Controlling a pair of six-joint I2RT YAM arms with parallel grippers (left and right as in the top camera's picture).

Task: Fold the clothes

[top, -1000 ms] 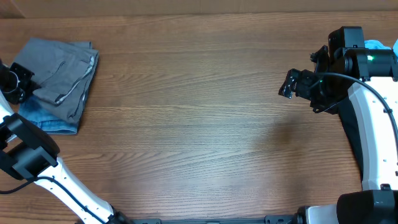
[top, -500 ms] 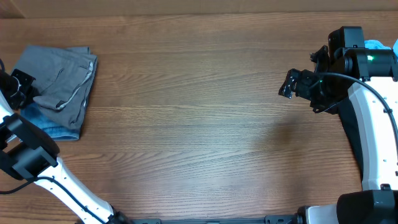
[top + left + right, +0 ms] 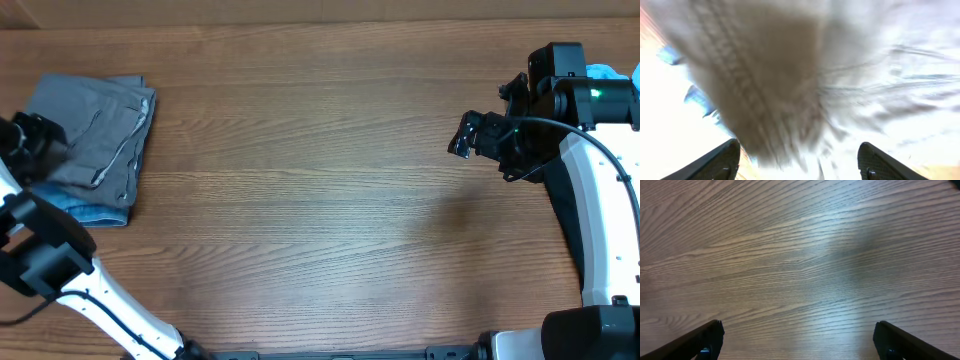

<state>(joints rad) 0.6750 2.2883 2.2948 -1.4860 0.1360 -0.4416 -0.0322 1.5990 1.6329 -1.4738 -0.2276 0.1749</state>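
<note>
The folded grey shorts lie at the table's far left on top of a blue denim garment. My left gripper sits at the shorts' left edge, jaws apart. In the left wrist view the grey fabric fills the frame, blurred, just beyond the two spread fingertips, and nothing is pinched between them. My right gripper hovers over bare wood at the right, wide open; in the right wrist view its fingers frame only the tabletop.
A light blue garment peeks out behind the right arm at the far right edge. A black cloth lies under that arm. Bare wooden table spans the middle.
My left gripper has opened and let go of the grey shorts, which settled onto the denim pile. The pile shifted slightly toward me. The right arm has not moved.
</note>
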